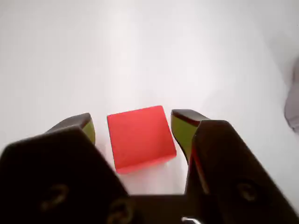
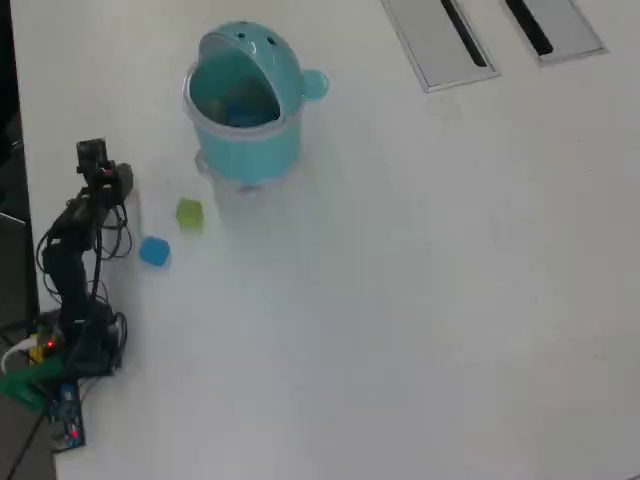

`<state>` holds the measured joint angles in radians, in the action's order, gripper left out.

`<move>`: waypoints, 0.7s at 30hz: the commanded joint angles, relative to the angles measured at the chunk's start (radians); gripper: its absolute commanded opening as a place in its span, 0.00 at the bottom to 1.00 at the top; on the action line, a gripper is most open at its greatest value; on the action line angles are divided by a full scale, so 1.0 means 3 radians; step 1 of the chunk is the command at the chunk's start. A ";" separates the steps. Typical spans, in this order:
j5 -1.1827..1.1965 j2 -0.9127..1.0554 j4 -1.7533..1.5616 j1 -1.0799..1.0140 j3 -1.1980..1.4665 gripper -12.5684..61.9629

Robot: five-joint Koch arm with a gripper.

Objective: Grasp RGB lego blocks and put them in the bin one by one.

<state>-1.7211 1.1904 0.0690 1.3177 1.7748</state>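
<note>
- Our fingers (image 1: 135, 128) stand open in the wrist view, one tip to either side of the red block (image 1: 140, 137), holding nothing yet.
- A narrow gap shows on each side of the block, so neither tip touches it.
- The block sits squarely between the tips on the white desk (image 1: 140, 46), its flat top facing the camera; it is near-cubic, so we see no long axis to line up with.
- We judge that the coming move turns on this: the block lies dead between the fingers, so closing should catch it.
- In the overhead view the arm (image 2: 85, 250) stands at the left edge of the desk, its head reaching to the far side; the red block is hidden there.
- The green block (image 2: 189, 214) and blue block (image 2: 154, 251) lie just right of the arm.
- The bin (image 2: 245, 105) stands farther off, to the right and beyond, its mouth open.
</note>
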 commanded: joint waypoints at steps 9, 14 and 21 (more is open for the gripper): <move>-0.0082 -0.0015 -0.0378 -0.0015 -0.0020 0.56; -0.0087 -0.0031 -0.0409 -0.0026 0.0112 0.56; -0.0072 -0.0020 -0.0491 0.0005 0.0164 0.41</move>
<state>-1.7349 1.1597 -0.0276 1.3146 1.8500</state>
